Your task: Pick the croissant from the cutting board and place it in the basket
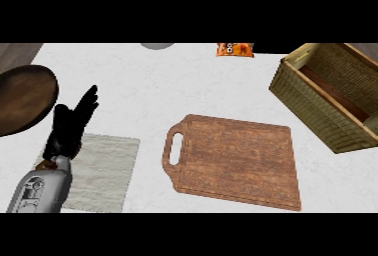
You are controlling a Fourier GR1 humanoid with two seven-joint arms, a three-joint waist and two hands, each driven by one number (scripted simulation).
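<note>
Looking steeply down at a pale marbled counter (155, 90). Going left to right:

Sitting at the far left edge, a dark brown round wooden plate (22, 97), partly cut off by the frame.

Coming up from the lower left, a grey forearm (38, 189) ending in the black left hand (71, 125), fingers pointing upward and straight, held open, grasping nothing. Resting near the edge, just right of the plate.

Lying partly under that forearm, a light grey cloth mat (103, 172), flat on the counter.

Lying near the middle, well apart from the hand, a reddish-brown wooden cutting board (236, 160), turned slightly, with a slotted handle (176, 148) facing left. Showing a bare top: no croissant visible on it or anywhere else in view, so its whereabouts cannot be told.

Peeking in at the top edge, a small pale grey rounded object (157, 45), too cut off to identify. Just right of it, also at the top edge, a small orange packet (235, 49) with dark markings.

Standing at the upper right, a woven tan basket (306, 97), rectangular, tilted in the view, its dark interior partly showing, its right side cut off by the frame. Sitting near the board's upper right corner but not touching it.

Showing no right hand.
</note>
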